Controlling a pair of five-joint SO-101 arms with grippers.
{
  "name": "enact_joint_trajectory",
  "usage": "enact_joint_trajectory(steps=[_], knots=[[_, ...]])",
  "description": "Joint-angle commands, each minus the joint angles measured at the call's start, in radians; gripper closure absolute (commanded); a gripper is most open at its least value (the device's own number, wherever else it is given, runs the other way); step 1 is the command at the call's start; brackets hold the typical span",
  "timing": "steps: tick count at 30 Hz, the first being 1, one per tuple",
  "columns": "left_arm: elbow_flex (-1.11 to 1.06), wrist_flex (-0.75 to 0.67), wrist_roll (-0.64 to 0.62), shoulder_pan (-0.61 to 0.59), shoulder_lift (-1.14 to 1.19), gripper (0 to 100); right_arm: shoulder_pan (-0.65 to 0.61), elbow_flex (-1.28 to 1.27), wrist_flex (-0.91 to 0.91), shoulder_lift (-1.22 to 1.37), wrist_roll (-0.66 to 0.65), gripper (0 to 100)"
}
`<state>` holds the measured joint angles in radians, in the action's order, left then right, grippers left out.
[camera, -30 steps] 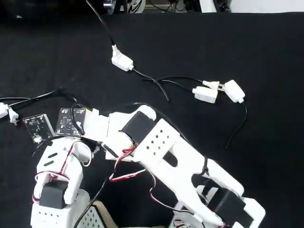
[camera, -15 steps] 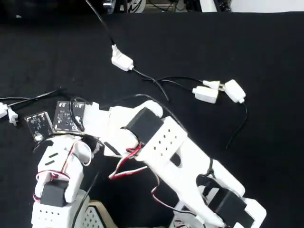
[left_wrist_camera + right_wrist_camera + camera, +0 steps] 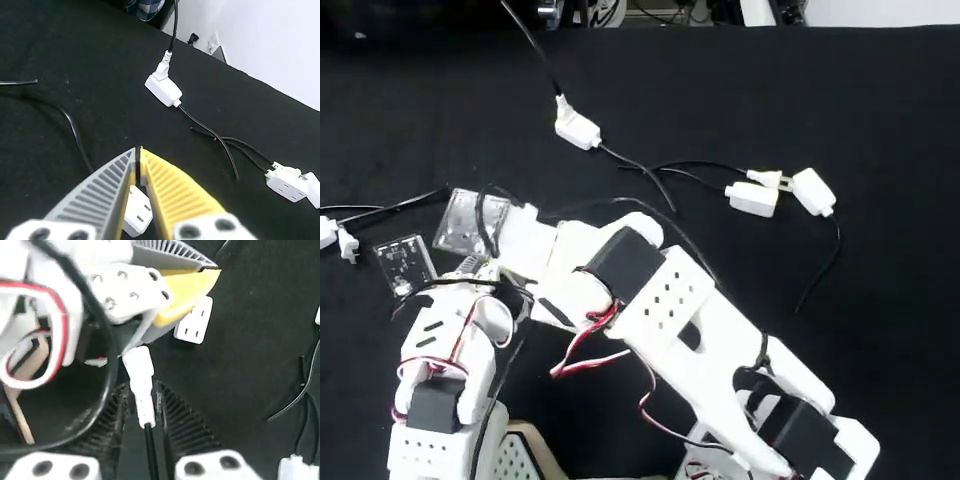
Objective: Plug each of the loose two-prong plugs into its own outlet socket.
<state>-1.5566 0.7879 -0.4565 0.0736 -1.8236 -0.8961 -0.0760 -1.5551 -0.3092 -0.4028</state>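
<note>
Left wrist view: holding nothing in left gripper, shut above outlet socket; pinching two-prong plug in right gripper, just beside that socket, near table's left edge.

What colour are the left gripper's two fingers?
The left gripper has one grey and one yellow finger, both ribbed; the left wrist view shows them best.

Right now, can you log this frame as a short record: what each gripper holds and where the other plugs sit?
left gripper: shut, holding nothing
right gripper: shut on white plug
socket and held plug: near each other, not joined
plugged pair: far side of table
second socket: right of centre
</note>
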Motion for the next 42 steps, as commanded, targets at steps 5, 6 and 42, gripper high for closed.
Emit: enact_joint_trajectory(steps=[5, 6, 42], knots=[[-0.012, -0.017, -0.002, 0.005, -0.002, 97, 0.0, 0.067, 0.058, -0.03, 0.127, 98.6], [-0.012, -0.017, -0.002, 0.005, -0.002, 97, 0.012, 0.067, 0.061, -0.03, 0.135, 98.6], [-0.048, -0.184, -0.005, -0.156, -0.002, 97, 0.066, -0.093, 0.051, 0.033, 0.232, 98.6]])
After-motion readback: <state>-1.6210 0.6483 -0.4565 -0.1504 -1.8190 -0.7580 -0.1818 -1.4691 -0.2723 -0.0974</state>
